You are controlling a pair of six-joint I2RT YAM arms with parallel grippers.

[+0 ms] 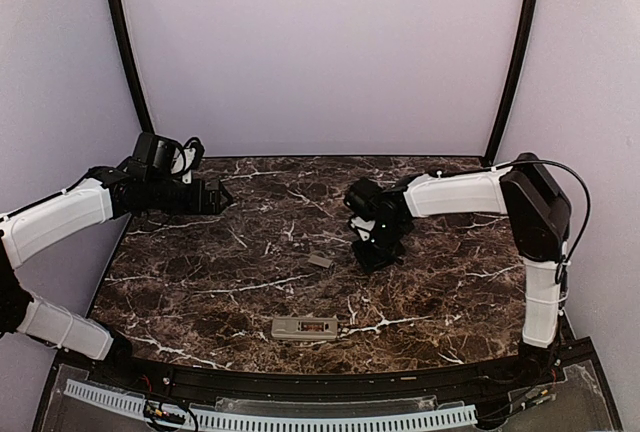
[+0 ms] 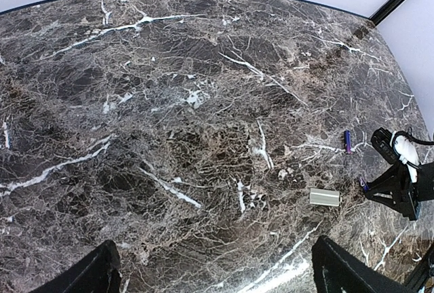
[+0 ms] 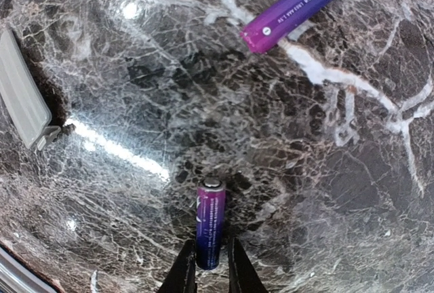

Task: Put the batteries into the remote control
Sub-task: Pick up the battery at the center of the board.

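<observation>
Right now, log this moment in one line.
right gripper: astride one battery | left gripper: open, empty | other battery, remote: on table

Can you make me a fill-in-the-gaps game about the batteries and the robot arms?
1. The right wrist camera shows ___ purple batteries.
2. One battery lies between the fingers of the ___ arm.
3. The left fingers hold ___.
4. The remote lies closer to the arms' bases than the small grey ___.
Missing words: two; right; nothing; cover.
</observation>
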